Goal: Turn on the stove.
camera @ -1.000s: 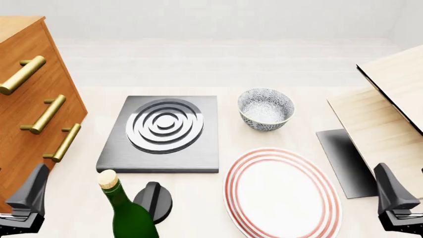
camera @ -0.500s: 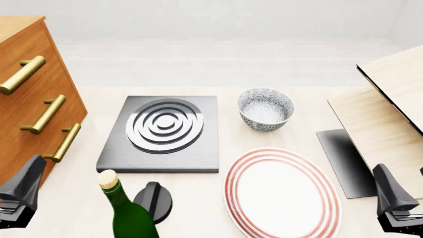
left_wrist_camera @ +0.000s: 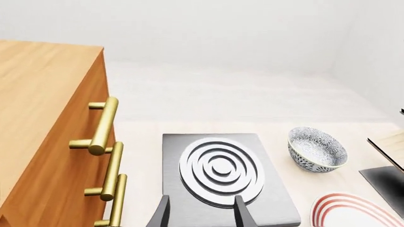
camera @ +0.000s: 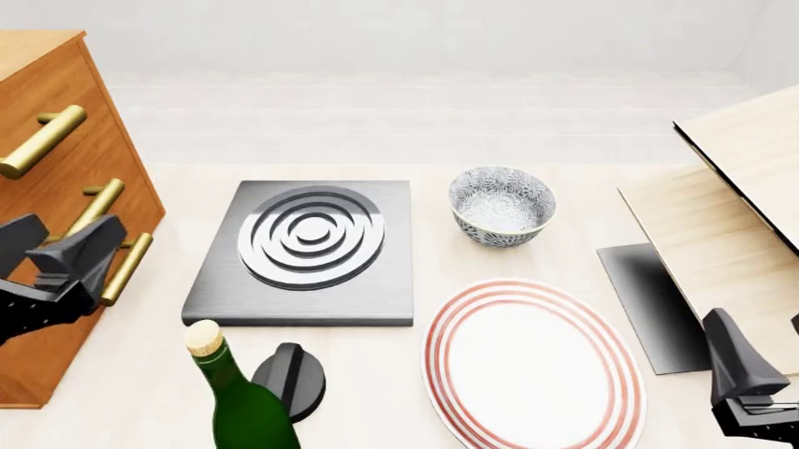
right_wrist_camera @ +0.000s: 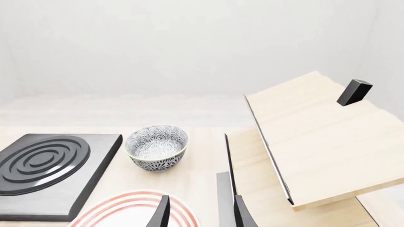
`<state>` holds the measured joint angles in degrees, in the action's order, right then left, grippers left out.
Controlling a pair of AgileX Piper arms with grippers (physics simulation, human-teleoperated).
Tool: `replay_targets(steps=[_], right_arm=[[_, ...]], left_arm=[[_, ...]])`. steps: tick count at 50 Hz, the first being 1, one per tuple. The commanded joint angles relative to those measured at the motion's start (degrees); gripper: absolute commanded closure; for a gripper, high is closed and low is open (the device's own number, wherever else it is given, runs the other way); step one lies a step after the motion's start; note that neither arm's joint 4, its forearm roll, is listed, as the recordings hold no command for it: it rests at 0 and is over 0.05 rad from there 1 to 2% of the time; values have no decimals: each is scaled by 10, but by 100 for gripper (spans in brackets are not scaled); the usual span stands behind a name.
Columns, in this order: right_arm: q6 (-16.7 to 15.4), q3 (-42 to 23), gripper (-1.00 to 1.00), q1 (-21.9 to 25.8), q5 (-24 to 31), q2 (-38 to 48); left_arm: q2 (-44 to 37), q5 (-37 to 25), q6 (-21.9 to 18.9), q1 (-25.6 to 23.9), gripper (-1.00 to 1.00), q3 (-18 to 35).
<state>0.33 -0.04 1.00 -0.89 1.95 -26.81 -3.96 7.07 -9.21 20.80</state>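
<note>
The knob [camera: 290,379] sits just in front of the stove [camera: 305,251], beside the bottle [camera: 238,398], its grip ridge running front to back. The left gripper [camera: 56,257], jaws apart and empty, is the nearer; right gripper [camera: 749,388] likewise apart. One stove, one knob, two grippers

Table [camera: 525,140] with stove [camera: 303,254], plate [camera: 534,367], bowl [camera: 501,206]

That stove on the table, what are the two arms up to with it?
Nothing is being handled yet. The left gripper hangs open in front of the wooden drawer cabinet, left of the stove. The right gripper waits near the table's right edge. The stove's black knob sits untouched beside a green bottle.
</note>
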Motion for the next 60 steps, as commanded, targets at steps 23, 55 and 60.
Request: replay_targets(steps=[23,55,60], right_arm=[[0,0,-100,-1,-7,15],[-8,0,-100,-4,-28,49],[-8,0,-100,-5,-29,51]], left_arm=[[-381,132,99,-66,-100,51],[-524,135,136,-136,-100,84],[-538,134,136,-140,-100,88]])
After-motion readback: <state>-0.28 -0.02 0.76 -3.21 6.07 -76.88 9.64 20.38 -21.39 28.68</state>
